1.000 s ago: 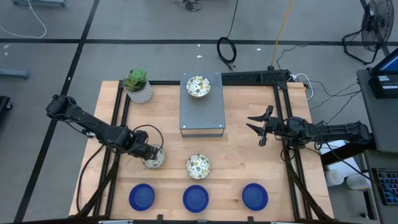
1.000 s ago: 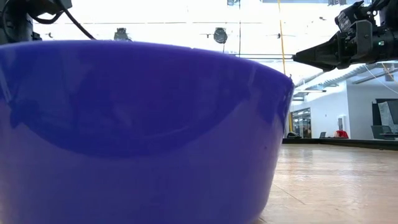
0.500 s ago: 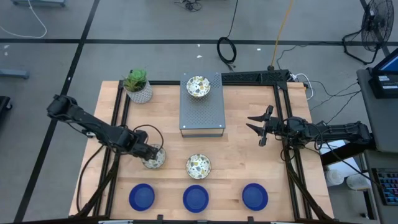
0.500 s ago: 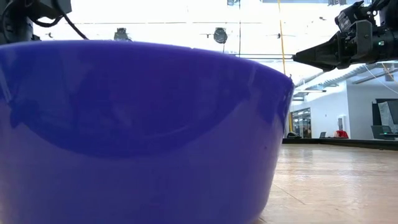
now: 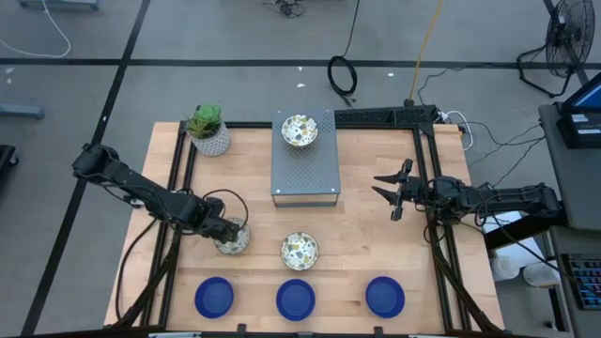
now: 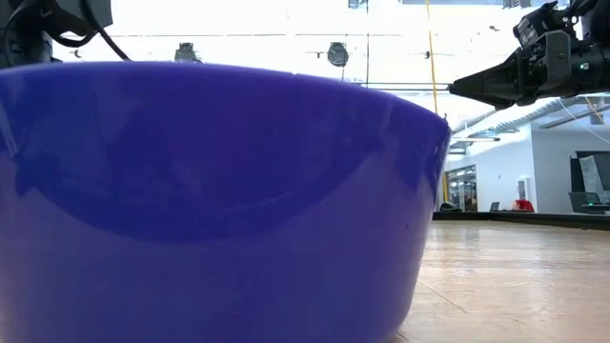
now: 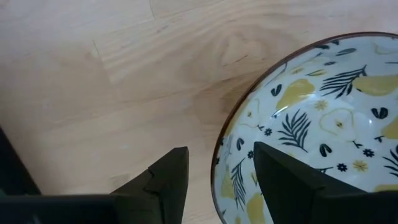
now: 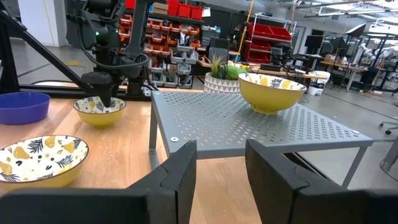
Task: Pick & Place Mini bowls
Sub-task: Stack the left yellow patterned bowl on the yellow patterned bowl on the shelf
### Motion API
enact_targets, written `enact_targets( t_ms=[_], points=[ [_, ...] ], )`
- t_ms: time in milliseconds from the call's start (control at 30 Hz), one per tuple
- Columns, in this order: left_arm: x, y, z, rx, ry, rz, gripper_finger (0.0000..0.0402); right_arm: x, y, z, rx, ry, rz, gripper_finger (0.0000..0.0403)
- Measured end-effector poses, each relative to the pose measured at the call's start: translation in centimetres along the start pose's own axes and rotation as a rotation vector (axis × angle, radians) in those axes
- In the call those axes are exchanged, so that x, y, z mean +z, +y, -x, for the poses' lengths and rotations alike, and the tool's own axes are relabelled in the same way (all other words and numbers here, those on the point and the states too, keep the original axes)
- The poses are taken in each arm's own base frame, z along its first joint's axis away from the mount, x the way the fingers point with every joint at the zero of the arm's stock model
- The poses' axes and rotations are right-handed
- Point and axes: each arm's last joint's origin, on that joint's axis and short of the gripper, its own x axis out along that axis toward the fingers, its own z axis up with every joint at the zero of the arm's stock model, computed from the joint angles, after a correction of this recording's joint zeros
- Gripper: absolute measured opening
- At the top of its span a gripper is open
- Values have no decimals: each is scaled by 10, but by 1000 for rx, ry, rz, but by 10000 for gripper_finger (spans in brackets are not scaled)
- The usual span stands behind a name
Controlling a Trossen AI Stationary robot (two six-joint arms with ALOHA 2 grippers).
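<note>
A robotics lab or workshop: the wooden bench (image 5: 376,235) stands on a grey concrete floor (image 5: 235,89) with loose cables (image 5: 343,75) and a fan (image 5: 568,38), and beyond it are shelves of red bins (image 8: 180,9), cluttered tables (image 8: 323,62), and a high, bright hall.

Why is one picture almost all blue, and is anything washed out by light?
In the low view a blue bowl stands right against the lens and fills the frame, its near wall soft and out of focus; behind it the bright room blows out to white. In the high view the light is even, with only soft shadows under the grey perforated stand.
</note>
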Motion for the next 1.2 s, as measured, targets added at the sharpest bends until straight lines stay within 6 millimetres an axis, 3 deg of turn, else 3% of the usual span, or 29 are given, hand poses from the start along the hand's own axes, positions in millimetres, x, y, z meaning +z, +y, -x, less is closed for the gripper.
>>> enact_targets(
  t_ms=[533,967,1200],
  points=[
    [-1,0,0,0,32,0,175,0,0,0,0,0,0,128],
    [0,-1,0,-7,8,0,40,0,0,0,0,0,0,128],
    [0,-3,2,-29,4,5,18,0,0,0,0,0,0,128]
  ],
)
